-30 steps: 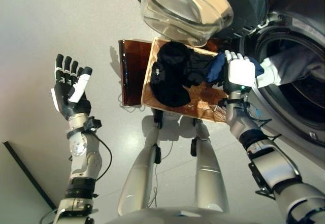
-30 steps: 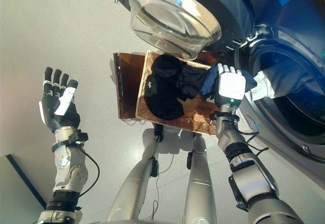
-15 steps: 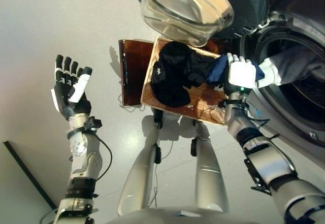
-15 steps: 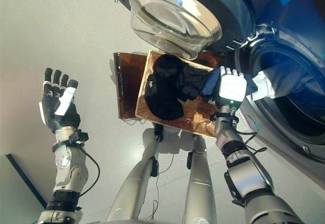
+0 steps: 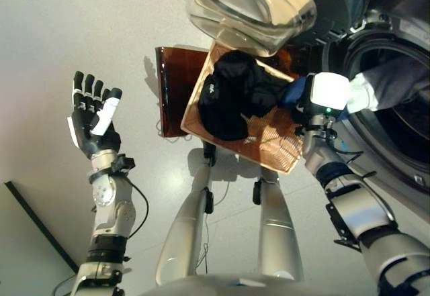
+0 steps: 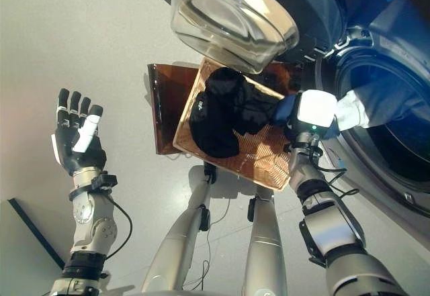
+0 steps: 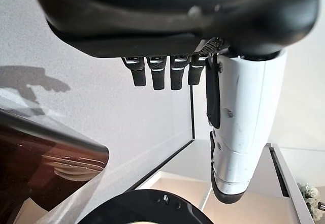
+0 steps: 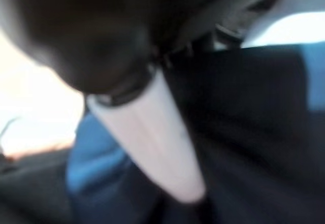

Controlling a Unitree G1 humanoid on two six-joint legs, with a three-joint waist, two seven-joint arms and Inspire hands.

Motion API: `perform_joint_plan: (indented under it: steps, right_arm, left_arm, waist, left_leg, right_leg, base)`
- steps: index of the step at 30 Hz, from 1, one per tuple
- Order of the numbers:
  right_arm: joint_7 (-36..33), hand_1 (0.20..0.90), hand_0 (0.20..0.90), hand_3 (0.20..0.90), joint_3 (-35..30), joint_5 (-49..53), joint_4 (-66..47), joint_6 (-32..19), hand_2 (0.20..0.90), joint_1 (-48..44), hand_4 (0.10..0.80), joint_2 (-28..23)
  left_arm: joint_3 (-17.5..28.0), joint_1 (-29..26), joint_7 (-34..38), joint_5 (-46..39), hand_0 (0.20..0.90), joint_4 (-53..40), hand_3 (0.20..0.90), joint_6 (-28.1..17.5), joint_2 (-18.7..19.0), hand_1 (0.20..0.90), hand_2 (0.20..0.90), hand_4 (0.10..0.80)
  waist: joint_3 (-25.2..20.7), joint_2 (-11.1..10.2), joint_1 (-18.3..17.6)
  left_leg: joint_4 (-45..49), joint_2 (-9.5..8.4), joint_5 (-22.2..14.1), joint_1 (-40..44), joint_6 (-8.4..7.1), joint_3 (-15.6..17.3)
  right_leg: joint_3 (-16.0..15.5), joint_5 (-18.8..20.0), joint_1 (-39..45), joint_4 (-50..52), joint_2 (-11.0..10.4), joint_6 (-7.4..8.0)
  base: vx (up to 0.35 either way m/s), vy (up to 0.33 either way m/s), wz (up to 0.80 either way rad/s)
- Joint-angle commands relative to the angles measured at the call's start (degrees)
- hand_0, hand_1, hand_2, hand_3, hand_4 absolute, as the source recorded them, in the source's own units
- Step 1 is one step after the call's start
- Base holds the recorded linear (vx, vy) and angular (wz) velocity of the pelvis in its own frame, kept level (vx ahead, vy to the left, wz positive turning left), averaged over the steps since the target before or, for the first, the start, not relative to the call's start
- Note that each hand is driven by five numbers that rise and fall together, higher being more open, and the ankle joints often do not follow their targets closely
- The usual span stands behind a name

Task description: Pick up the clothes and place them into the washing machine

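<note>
Two hands show. The left hand (image 5: 91, 118) is held up over the bare floor (image 5: 67, 27) with fingers straight and spread, holding nothing. The right hand (image 5: 327, 94) is at the right edge of the woven basket (image 5: 269, 145), on blue cloth (image 5: 293, 93) beside the black clothes (image 5: 228, 98) heaped in the basket; whether its fingers have closed on the cloth I cannot tell. The washing machine (image 5: 396, 128) stands open at right, its glass door (image 5: 248, 4) swung out above the basket.

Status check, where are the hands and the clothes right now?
Left hand open, idle. Right hand on blue garment at basket edge, grip unclear. Black clothes in basket. Washer door open.
</note>
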Motion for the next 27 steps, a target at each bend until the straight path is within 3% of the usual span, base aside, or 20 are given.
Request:
perform_joint_plan:
  steps: [1, 27]
  right_arm:
    - [-1.80, 0.200, 0.200, 0.200, 2.41, 0.98, 0.23, 0.43, 0.200, 0.44, 0.300, 0.22]
    - [-2.56, 0.200, 0.200, 0.200, 1.89, -0.80, -4.12, 0.54, 0.200, -0.65, 0.300, -4.06]
  left_arm:
    - [3.32, 1.93, 0.87, 1.44, 0.900, -7.19, 0.900, -6.63, 4.68, 0.900, 0.900, 0.800]
    - [3.33, 2.53, -0.15, 1.18, 0.900, -5.65, 0.900, -6.52, 4.78, 0.900, 0.900, 0.800]
  waist:
    - [0.15, -0.01, 1.28]
    - [-1.55, -0.30, 1.31]
  left_leg:
    - [-0.49, -1.13, -3.95, 0.23, -5.62, 0.51]
    - [-0.49, -0.75, -4.32, 1.38, -5.38, 0.55]
  right_leg:
    - [-1.26, 1.57, 0.58, -6.55, -1.66, 1.81]
    - [-1.44, 0.59, 1.33, -5.76, -1.45, 1.52]
  base:
    - [0.000, 0.000, 0.00]
    - [0.001, 0.000, 0.00]
